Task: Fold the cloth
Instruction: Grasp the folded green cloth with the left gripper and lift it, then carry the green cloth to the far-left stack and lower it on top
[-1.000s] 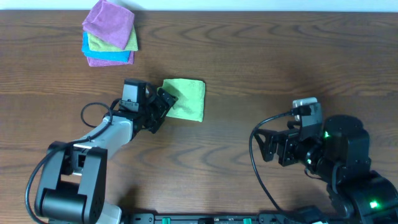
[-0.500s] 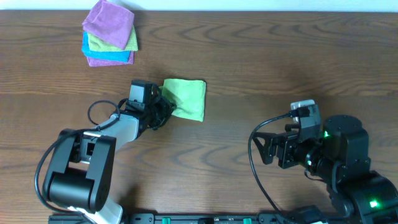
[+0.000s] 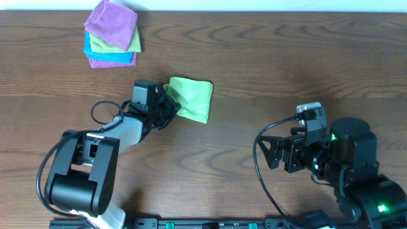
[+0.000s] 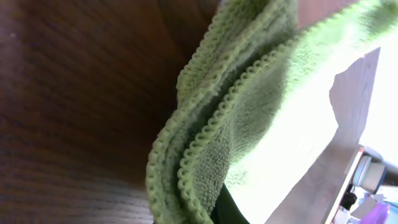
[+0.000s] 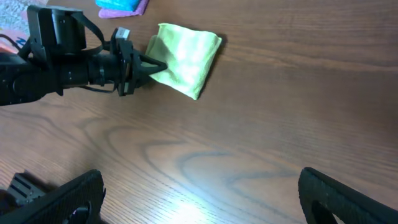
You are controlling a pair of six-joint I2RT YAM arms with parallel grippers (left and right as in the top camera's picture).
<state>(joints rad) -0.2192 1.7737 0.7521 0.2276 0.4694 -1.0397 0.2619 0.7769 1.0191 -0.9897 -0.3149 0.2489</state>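
Observation:
The cloth (image 3: pixel 194 98) is a light yellow-green folded square lying on the wooden table, left of centre. My left gripper (image 3: pixel 169 105) is shut on its left edge, where the layered hems bunch up (image 4: pixel 205 155). The right wrist view shows the same grip, with the cloth (image 5: pixel 186 56) pinched by the left gripper (image 5: pixel 152 67) at its near-left corner. My right gripper (image 3: pixel 273 152) hovers open over bare wood at the right front, well away from the cloth. Its two fingertips (image 5: pixel 74 193) stand wide apart with nothing between them.
A stack of folded purple, blue and yellow-green cloths (image 3: pixel 113 35) sits at the back left corner of the table (image 3: pixel 286 57). The left arm's cable (image 3: pixel 98 114) loops beside the arm.
My left gripper went from open around the cloth's left edge to shut on it. The cloth has shifted and tilted slightly to the right. The right arm has stayed still.

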